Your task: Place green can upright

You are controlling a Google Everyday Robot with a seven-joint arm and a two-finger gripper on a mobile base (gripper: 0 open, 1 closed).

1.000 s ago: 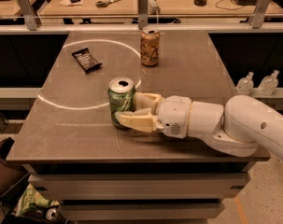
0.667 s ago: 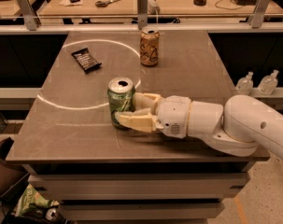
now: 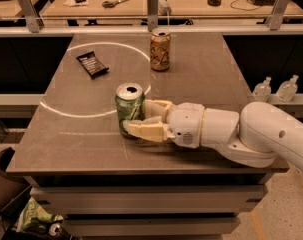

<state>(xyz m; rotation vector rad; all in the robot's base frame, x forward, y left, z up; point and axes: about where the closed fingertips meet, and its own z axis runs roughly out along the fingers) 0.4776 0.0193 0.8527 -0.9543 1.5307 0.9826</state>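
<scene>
Little shift since earlier frames: gripper (image 3: 135, 118) now open around green can (image 3: 127, 106), upright near front centre of table (image 3: 66, 149).
Can's lower right side covered by near finger (image 3: 146, 130); far fingertip hidden behind can; arm cut off at right edge. Light green and white body, dark print hard to read, silver top. Tan can (image 3: 160, 49) well apart behind.
</scene>
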